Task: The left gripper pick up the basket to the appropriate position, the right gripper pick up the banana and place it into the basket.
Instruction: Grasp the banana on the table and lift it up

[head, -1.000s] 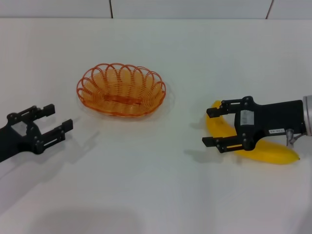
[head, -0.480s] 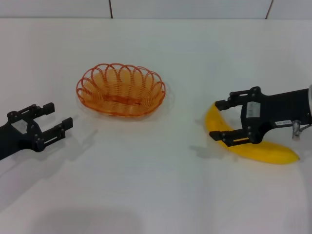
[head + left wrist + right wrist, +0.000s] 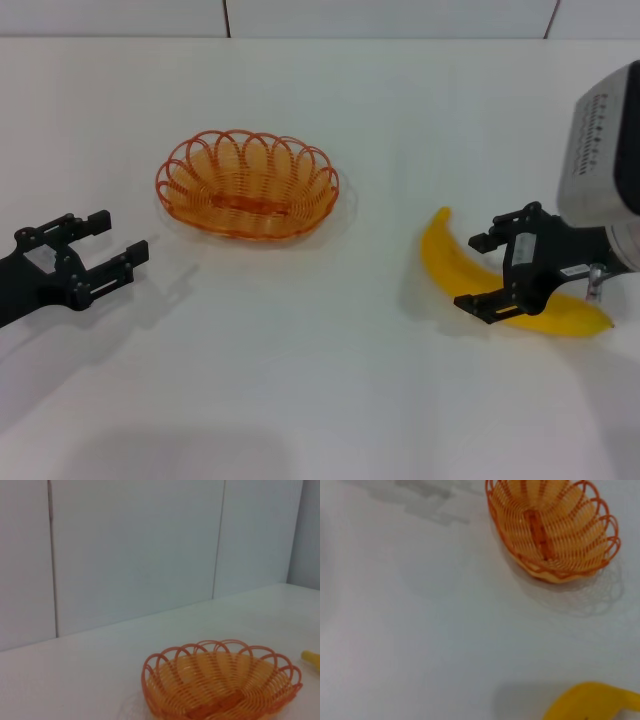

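An orange colour is being shown by the wire basket, with its looped scalloped rim and ribbed weave patterned in the same orange and a darker orange strip being seen along its floor. A bright, plain yellow is being displayed by the banana, which is being set off against the white table and the pale grey-white wall panels marked by thin dark seams. Black is being worn by the left gripper, while the black of the right gripper is being broken by white label stickers and backed by a silver-grey arm housing carrying a dotted pattern.
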Controlling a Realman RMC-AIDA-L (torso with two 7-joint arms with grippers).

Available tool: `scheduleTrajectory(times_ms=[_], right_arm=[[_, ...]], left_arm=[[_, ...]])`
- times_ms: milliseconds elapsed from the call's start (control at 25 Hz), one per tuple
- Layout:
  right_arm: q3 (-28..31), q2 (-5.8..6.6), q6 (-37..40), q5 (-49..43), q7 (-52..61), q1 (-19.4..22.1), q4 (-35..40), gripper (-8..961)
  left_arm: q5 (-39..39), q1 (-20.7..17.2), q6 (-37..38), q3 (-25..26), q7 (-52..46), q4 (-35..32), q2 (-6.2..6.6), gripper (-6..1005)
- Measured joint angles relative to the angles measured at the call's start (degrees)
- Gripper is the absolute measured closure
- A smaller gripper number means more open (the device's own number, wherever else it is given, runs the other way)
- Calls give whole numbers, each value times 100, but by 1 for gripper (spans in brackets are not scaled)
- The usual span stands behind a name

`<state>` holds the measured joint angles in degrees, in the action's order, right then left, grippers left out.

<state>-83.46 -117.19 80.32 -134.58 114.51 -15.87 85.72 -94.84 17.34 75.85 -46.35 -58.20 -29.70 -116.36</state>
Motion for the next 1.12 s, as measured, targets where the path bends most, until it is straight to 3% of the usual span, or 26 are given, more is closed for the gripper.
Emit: scheduleTrajectory(times_ms=[600,1120], right_arm=[[-660,-6,-421,-893,600,-117,-66,192],[-878,3,-422,-966,665,-330,-357,193]], left_arm=[[-61,25,0,3,11,0,-9,321],[-61,52,0,3,19,12,-9,321]])
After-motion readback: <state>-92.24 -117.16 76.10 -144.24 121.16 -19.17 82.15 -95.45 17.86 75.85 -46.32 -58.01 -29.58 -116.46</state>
